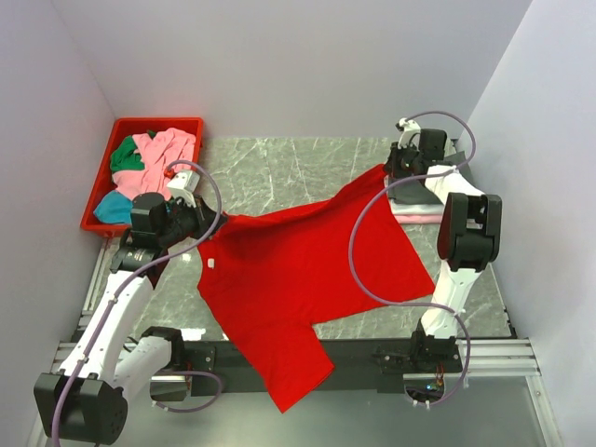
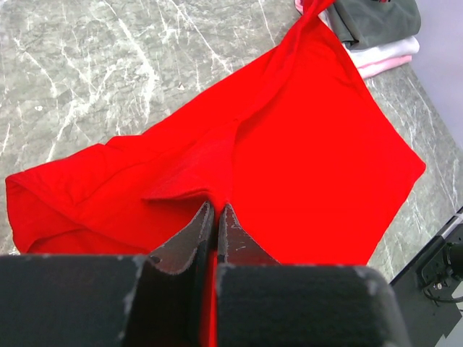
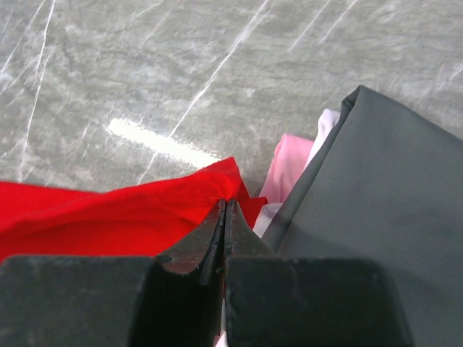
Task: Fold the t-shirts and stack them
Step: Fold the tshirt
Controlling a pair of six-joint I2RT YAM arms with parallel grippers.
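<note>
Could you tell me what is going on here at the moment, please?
Two arms are handling the red t-shirt. The left pincer is shut on one edge of it and the right pincer on a far corner, beside a folded stack with a dark grey shirt on top. The cloth is stretched between them over the table, not yet folded, one end hanging over the near edge. More shirts sit crumpled in the red bin.
</note>
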